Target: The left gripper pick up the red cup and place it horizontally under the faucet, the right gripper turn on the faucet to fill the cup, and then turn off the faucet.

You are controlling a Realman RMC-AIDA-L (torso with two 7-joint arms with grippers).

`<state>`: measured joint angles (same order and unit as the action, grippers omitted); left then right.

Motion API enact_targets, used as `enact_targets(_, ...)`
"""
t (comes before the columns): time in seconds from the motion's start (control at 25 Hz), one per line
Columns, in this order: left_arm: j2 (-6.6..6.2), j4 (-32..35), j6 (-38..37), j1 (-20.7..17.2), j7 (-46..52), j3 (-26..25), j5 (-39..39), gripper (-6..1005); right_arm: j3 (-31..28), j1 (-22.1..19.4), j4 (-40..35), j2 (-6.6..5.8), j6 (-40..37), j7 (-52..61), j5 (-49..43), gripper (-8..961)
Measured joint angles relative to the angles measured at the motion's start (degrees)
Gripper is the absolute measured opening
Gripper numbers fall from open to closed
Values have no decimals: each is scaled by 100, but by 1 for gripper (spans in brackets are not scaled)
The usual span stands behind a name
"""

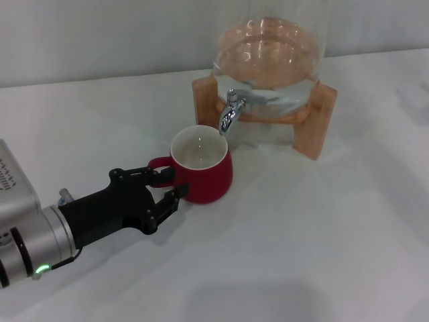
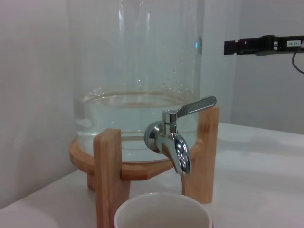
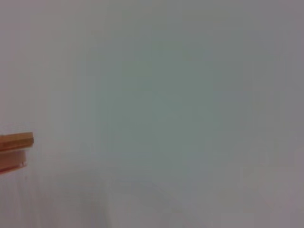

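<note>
Left gripper (image 1: 169, 184) fingers (image 1: 163, 173) spread around red cup (image 1: 201, 166) handle.

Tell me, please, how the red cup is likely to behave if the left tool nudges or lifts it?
The red cup looks squat and wide-based, so it would probably slide rather than tip. Its matte surface may still be slippery against the left tool at the handle. It appears empty, so fairly light, though probably breakable if dropped.
</note>
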<state>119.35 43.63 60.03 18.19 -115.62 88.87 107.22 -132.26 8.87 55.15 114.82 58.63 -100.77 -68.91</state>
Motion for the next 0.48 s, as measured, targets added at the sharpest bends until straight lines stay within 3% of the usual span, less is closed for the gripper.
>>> enact_targets(0.32, 0, 23, 31, 15, -99, 23, -43, 341, -4, 0, -4, 4, -18, -4, 0, 630)
enact_targets(0.48, 2, 265, 64, -303, -516, 37, -12, 342, -13, -15, -9, 1, -80, -5, 0, 630)
